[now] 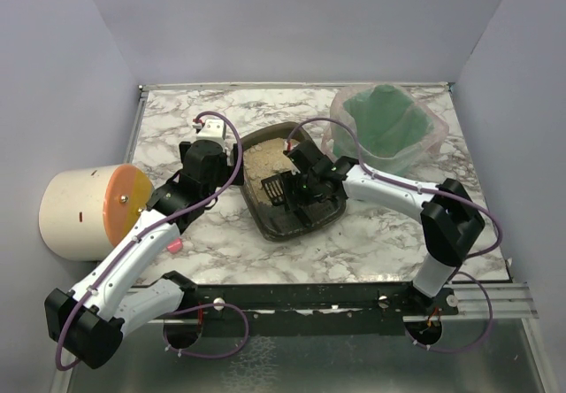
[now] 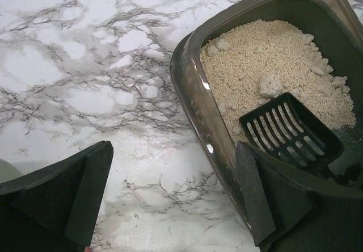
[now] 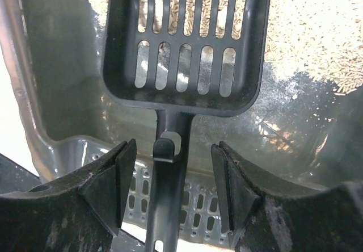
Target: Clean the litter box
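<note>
On the marble worktop (image 1: 380,234) we see the litter box (image 1: 292,227) at the centre, litter heaped at its far end. Our left end effector (image 2: 174,155) gapes at its left rim. Our right end effector (image 3: 173,150), fingers apart, straddles the scoop (image 3: 181,42) handle.

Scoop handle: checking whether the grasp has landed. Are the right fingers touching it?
Apart. The right wrist view shows the fingers of the right gripper straddling the scoop handle, with litter box wall visible in the gap on each side.

No text, label, brand or number can be read anywhere.
</note>
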Controlling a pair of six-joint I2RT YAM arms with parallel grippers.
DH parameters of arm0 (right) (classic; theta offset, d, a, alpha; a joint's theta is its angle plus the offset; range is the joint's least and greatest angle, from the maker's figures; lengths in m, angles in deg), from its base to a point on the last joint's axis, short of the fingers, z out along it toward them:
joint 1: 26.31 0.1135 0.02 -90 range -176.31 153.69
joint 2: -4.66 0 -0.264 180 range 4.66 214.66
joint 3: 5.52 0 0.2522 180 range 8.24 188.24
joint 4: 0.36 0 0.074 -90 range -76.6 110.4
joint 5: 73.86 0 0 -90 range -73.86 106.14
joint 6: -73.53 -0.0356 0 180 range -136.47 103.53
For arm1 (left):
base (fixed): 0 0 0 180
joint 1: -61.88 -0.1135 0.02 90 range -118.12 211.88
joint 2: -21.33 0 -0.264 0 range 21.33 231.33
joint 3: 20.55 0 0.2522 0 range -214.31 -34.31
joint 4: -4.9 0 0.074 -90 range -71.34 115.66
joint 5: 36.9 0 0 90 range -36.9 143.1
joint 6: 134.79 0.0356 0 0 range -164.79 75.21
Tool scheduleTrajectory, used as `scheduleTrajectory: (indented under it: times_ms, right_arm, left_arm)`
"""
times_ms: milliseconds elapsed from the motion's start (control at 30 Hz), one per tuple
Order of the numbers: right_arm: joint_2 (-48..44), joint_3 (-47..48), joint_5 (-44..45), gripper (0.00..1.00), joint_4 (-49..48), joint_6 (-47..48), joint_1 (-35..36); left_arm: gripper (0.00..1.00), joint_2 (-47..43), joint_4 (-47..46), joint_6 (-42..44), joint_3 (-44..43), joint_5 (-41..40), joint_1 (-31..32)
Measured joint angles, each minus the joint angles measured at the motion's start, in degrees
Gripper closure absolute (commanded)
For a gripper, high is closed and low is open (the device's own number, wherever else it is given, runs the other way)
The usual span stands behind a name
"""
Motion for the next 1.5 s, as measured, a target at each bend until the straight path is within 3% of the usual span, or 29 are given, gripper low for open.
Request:
scheduleTrajectory:
  times_ms: [167, 433, 700, 1100, 1500]
  right_arm:
    - [1.77, 0.00, 0.00, 0.43, -0.28, -0.63, 0.00]
    - [2.23, 0.00, 0.00, 0.61, -0.79, -0.87, 0.00]
    - [2.23, 0.24, 0.15, 0.99, -0.46, -0.79, 0.00]
    - [-0.87, 3.02, 4.61, 1.00, 2.99, 1.60, 0.74]
    - [-18.32, -3.93, 11.63, 0.99, 3.85, 13.49, 4.61]
  left_arm:
    - [0.02, -0.09, -0.07, 0.09, 0.00, -0.04, 0.00]
    - [0.02, -0.09, -0.11, 0.48, 0.00, -0.17, 0.00]
    - [0.02, -0.09, -0.42, 0.50, 0.02, -0.17, 0.00]
    - [0.02, 0.31, -0.44, 0.50, -0.17, 0.04, 0.00]
    - [0.01, 3.34, 1.33, -0.87, -12.11, 8.11, 0.00]
